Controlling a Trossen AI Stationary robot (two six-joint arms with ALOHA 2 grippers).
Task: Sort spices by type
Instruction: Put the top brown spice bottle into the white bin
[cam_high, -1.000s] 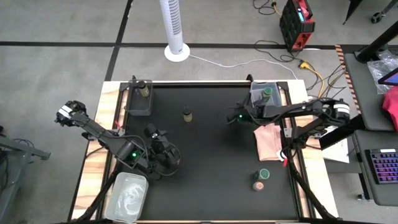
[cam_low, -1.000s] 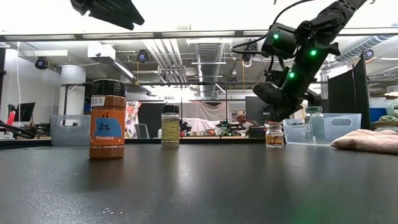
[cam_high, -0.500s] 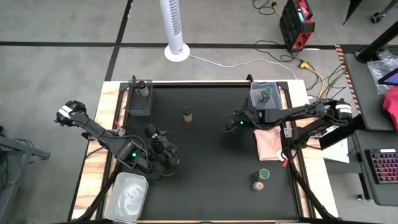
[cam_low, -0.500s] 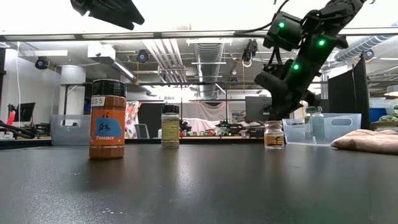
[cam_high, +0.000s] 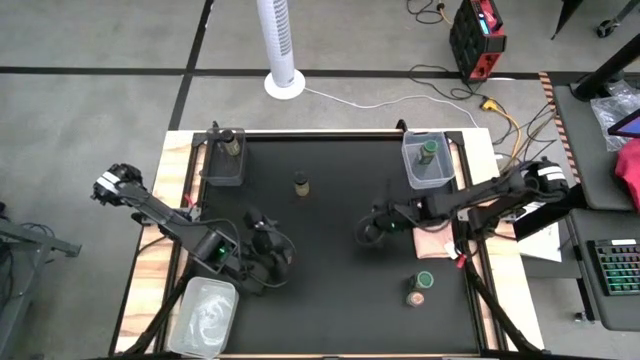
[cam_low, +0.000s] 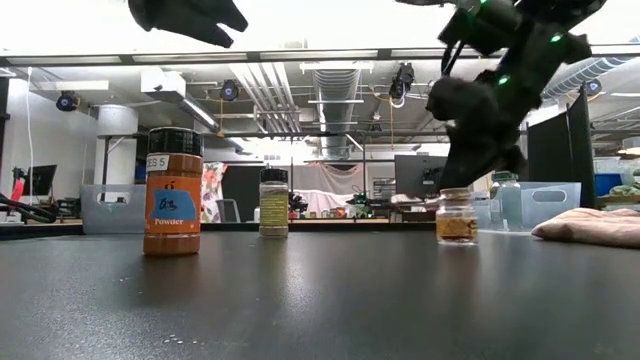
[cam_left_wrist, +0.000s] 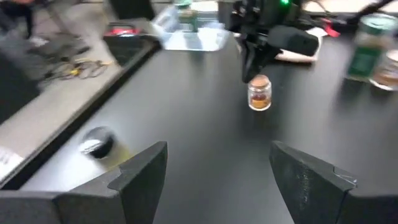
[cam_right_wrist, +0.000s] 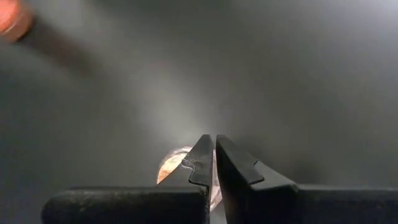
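While right arm (cam_high: 372, 232) swung forward, small jar (cam_low: 456, 215) came nearer, left arm waiting

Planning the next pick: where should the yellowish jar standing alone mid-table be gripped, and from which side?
Take the yellowish jar across its round body, just under the dark lid, coming straight down. It stands upright on the table with nothing close beside it, so any side probably works.

You have a black table (cam_high: 330, 290) carrying several loose things. Take the pink cloth (cam_high: 432, 230) at its right edge as your landmark. Two clear tubs (cam_high: 424, 165) (cam_high: 224, 160) sit beyond it along the far edge. Nearer than the cloth stand two spice jars (cam_high: 420, 289). A frosted tub (cam_high: 206, 312) sits on the opposite near corner.
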